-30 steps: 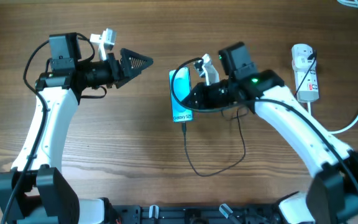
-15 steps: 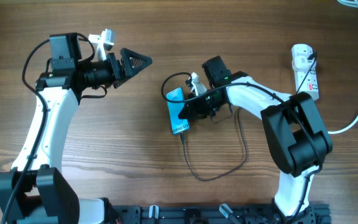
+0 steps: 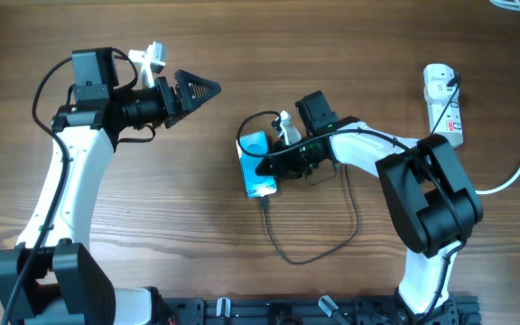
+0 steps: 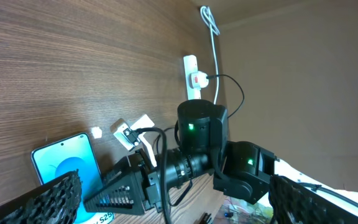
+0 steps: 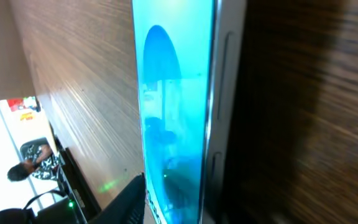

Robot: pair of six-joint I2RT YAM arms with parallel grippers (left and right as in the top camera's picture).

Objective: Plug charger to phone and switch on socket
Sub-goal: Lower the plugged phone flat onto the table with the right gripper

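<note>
Overhead view now: the phone (image 3: 257,165) lies in the middle of the surface (image 3: 242,36), with the right fingers (image 3: 278,161) tight against its side, likely letting go of it, already plugged in. Whether they clamp it, I can't tell. Charger (image 3: 319,253) loops toward the near edge, its tip at the phone's near end. Left fingers (image 4: 51,199) hang wide apart, well clear. Socket (image 3: 443,106) sits by the far right corner. Left wrist view catches "S25" on the phone.

The white-and-black left arm (image 3: 72,181) extends sideways toward the middle, its left gripper (image 3: 201,88) spread wide. The right arm (image 3: 382,152) doubles back inward, its right gripper (image 3: 264,168) low, jaw gap unclear.
</note>
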